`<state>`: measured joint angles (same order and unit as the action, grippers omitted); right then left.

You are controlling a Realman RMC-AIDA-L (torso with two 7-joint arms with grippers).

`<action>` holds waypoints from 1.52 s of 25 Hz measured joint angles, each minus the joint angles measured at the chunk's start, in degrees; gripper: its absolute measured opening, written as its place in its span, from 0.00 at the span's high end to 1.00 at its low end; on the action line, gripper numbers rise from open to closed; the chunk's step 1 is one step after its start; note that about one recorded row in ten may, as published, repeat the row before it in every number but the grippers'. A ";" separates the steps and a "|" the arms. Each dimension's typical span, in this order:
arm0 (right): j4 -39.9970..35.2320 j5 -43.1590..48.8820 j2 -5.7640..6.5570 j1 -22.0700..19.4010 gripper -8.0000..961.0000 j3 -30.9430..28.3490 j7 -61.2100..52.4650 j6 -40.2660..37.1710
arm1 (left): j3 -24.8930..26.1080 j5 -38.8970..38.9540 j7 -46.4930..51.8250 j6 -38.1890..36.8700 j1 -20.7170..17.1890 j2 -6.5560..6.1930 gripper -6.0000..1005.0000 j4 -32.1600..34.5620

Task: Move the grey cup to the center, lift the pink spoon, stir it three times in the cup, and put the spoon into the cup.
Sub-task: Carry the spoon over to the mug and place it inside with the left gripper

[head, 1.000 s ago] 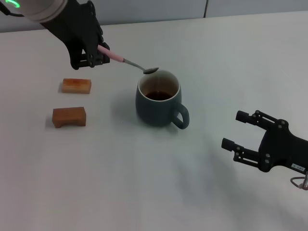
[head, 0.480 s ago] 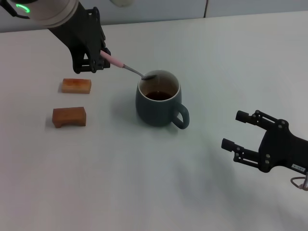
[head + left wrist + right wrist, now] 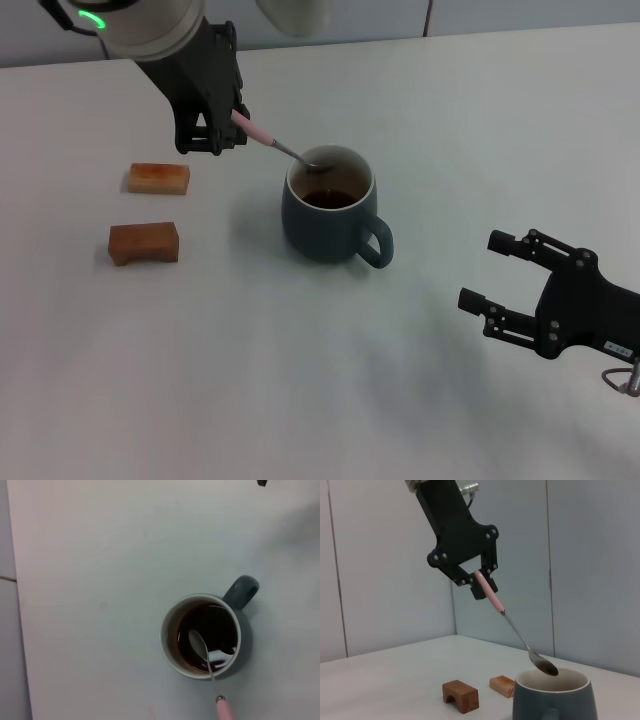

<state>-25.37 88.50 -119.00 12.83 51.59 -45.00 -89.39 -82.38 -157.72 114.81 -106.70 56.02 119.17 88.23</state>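
Left gripper (image 3: 228, 128) grips the pink spoon (image 3: 262, 134), bowl apparently just inside the centred grey cup (image 3: 329, 217); stirring remains; right gripper (image 3: 512, 282) spread wide, idle

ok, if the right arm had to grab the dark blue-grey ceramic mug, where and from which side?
Probably by the loop handle: on the dark blue-grey ceramic mug it points toward the open right gripper, so come in low from the robot's right. Avoid the rim: the left gripper holds the slim pink-handled spoon slanting over it, bowl just above the brown liquid.
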 joint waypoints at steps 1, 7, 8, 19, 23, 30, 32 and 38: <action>0.02 0.00 0.00 0.00 0.18 0.00 0.00 0.00 | -0.44 -0.19 0.06 0.29 0.30 0.00 0.86 -0.57; 0.07 0.05 0.00 0.21 0.18 0.00 0.01 0.01 | -1.56 -0.99 0.20 1.71 1.11 0.01 0.86 -2.53; 0.07 0.10 0.00 0.28 0.18 0.00 0.00 0.05 | -1.77 -1.39 0.23 2.53 1.53 0.01 0.86 -3.74; 0.91 0.32 0.02 1.28 0.18 0.21 0.00 0.53 | -5.55 -0.84 1.25 4.84 3.01 0.01 0.86 -7.21; 1.68 0.36 0.08 1.90 0.18 0.28 0.00 0.79 | -7.30 -0.34 2.01 4.77 2.58 0.01 0.86 -7.16; 1.73 0.45 0.09 2.00 0.18 0.47 0.04 1.14 | -8.02 -1.12 2.45 4.35 1.20 0.01 0.86 -7.03; 1.87 0.45 0.08 2.05 0.18 0.50 0.08 1.46 | -7.66 -2.06 2.17 4.55 1.08 0.01 0.86 -7.22; 3.14 0.45 0.07 2.60 0.18 0.47 0.83 1.91 | -7.28 -3.34 1.83 5.96 1.65 0.01 0.86 -8.19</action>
<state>-22.23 88.95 -118.93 15.44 52.06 -44.17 -87.47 -89.66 -161.05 116.64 -100.74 57.66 119.17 80.04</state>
